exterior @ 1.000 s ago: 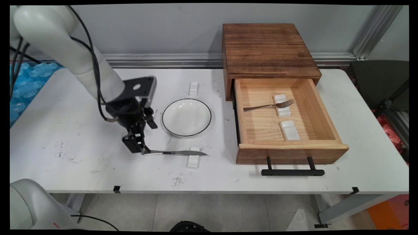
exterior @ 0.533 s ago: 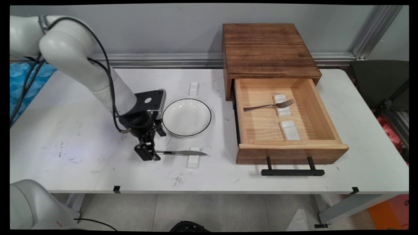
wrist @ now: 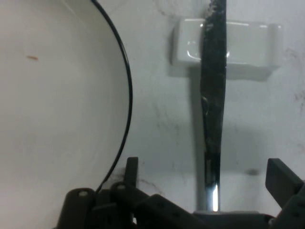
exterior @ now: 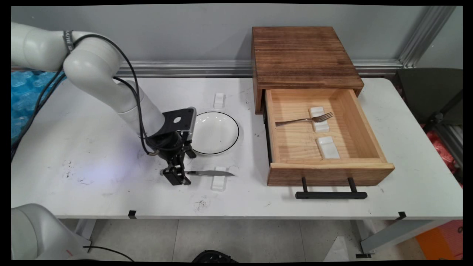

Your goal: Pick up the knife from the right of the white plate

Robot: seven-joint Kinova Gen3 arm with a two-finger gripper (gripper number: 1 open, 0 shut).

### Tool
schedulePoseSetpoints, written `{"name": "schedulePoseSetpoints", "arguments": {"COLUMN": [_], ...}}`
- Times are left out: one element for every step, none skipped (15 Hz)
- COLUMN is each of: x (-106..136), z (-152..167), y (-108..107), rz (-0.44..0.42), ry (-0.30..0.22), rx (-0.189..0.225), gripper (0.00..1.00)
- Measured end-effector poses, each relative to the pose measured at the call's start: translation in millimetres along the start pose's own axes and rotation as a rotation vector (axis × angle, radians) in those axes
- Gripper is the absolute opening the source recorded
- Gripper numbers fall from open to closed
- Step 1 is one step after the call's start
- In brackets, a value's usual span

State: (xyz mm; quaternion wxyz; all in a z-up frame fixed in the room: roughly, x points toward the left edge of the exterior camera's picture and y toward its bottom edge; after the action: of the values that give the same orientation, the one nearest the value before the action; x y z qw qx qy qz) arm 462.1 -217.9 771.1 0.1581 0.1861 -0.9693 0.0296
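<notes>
Bearing everything: white table [exterior: 74,147], scuffed. Sitting mid-table: black-rimmed white plate [exterior: 216,132]. Lying behind plate: small white rest [exterior: 219,100]. Lying in front of plate: second white rest [exterior: 219,178], propping knife [exterior: 207,173]. Standing right of plate: wooden drawer box [exterior: 303,59], drawer [exterior: 329,168] hanging open.

A lab: aluminium framing [exterior: 417,35] behind white table [exterior: 74,147].

bright, even light | soft shadows (hand view dim) | knife [wrist: 213,100] glints
</notes>
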Motion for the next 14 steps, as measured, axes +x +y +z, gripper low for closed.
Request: {"name": "schedulePoseSetpoints", "arguments": {"x": [0.7,1.8,2.6,3.2,3.9,4.4,4.6,4.6,4.4,4.2,4.0,3.9,3.6,3.4], "z": [2.0,4.2,5.5,6.4,7.2,7.7,7.8,7.8,7.7,7.5,7.3,7.2,6.9,6.7], "y": [-0.4,-0.8,-1.1,-1.4,-1.8,-2.3,-2.6,-2.8,-3.3,-3.7,-4.4,-4.7,-5.2,-5.5], "rz": [-0.001,-0.003,-0.003,-0.004,-0.005,-0.005,-0.005,-0.005,-0.004,-0.004,-0.003,-0.002,-0.002,-0.001], "ry": [0.003,0.006,0.009,0.011,0.013,0.014,0.015,0.015,0.014,0.014,0.013,0.013,0.012,0.012], "rx": [-0.002,-0.006,-0.009,-0.011,-0.014,-0.016,-0.019,-0.02,-0.023,-0.024,-0.026,-0.027,-0.028,-0.03], "gripper": [1.0,1.0,1.0,1.0,1.0,1.0,1.0,1.0,1.0,1.0,1.0,1.0,1.0,1.0]}}
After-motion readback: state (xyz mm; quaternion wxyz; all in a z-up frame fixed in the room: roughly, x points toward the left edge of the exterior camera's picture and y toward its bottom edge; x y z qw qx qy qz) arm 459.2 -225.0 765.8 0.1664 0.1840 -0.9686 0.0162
